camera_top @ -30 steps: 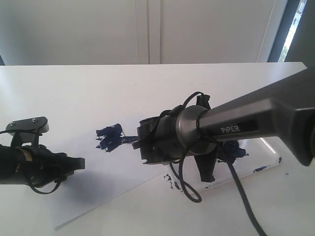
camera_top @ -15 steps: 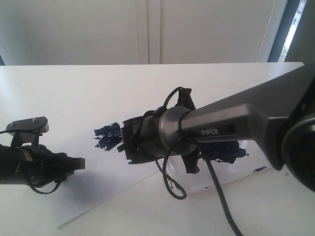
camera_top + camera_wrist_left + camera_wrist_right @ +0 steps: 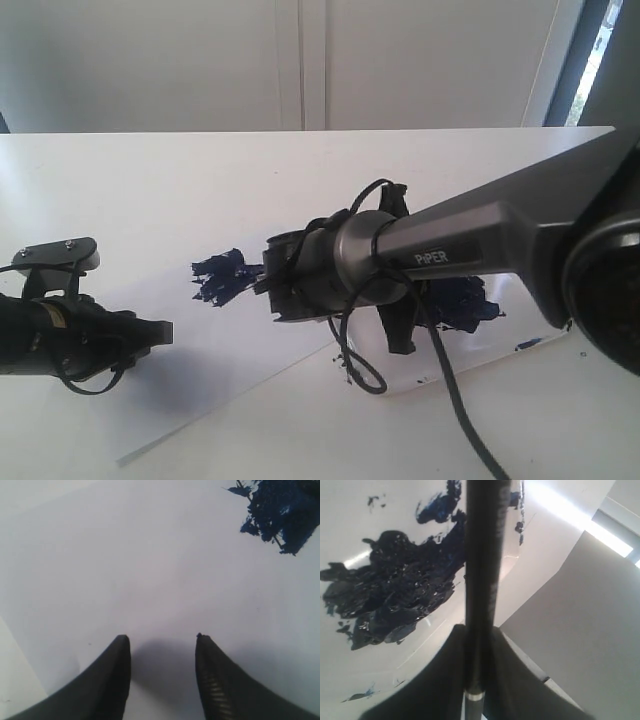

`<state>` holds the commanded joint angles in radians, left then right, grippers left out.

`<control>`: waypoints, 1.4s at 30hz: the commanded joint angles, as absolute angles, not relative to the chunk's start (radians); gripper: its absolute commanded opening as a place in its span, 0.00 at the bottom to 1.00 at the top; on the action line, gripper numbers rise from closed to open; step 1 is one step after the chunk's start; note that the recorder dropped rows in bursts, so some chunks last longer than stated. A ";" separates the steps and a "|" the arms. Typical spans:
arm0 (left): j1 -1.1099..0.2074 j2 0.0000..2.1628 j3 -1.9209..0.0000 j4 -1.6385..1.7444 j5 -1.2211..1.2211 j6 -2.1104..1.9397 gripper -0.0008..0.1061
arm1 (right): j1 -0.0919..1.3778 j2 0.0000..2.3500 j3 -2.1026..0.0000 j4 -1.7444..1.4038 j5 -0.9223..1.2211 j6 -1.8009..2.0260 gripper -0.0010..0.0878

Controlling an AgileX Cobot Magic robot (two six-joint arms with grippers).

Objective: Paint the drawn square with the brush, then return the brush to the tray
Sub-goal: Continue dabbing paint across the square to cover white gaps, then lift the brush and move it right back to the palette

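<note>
Exterior view: the right gripper (image 3: 276,290) has drawn back a little toward 3 o'clock after pushing out toward 9 o'clock half a second ago; this reads as the return half of a stroke. The brush (image 3: 262,271) shows only as a dark stub at the gripper's 9 o'clock, its tip at the near edge of the square (image 3: 222,277). The square is a ragged blue blotch with no outline to be made out, and its shape is much as it was a second ago. The tray (image 3: 525,346) lies at the gripper's 4 o'clock, partly under the arm, with its paint puddle (image 3: 462,302) showing. The left gripper (image 3: 166,332) sits at the blotch's 8 o'clock, where it was, well apart from it.

Left wrist view: the left gripper (image 3: 162,641) has its jaws spread and nothing between them; it hangs over bare paper (image 3: 150,570); the square (image 3: 280,510) is well clear of it.

Right wrist view: the right gripper (image 3: 479,636) pinches the black handle of the brush (image 3: 482,555) between its jaws; the tip is out of sight here; behind the handle lies the tray (image 3: 350,535) with its puddle (image 3: 390,590).

Judgement: painting is under way, with back-and-forth strokes filling the square; the blotch looks largely covered, so few strokes seem left; returning the brush to the tray is not yet done.
</note>
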<state>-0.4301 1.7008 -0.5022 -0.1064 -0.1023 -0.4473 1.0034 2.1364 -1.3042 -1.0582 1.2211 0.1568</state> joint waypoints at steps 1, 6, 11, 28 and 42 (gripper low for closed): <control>-0.430 1.701 -0.502 -0.106 -0.102 -0.447 0.46 | 1.007 2.136 -1.304 -1.046 1.221 0.157 0.01; -0.430 1.701 -0.502 -0.106 -0.102 -0.447 0.46 | 1.032 2.136 -1.302 -0.991 1.221 0.157 0.01; -0.430 1.701 -0.502 -0.104 -0.100 -0.447 0.46 | 1.058 2.133 -1.302 -0.978 1.221 0.157 0.01; -0.430 1.701 -0.502 -0.103 -0.090 -0.447 0.46 | 1.078 1.987 -1.302 -1.021 1.221 0.160 0.01; -0.430 1.701 -0.502 -0.103 -0.084 -0.447 0.46 | 1.076 1.846 -1.302 -1.033 1.221 0.243 0.01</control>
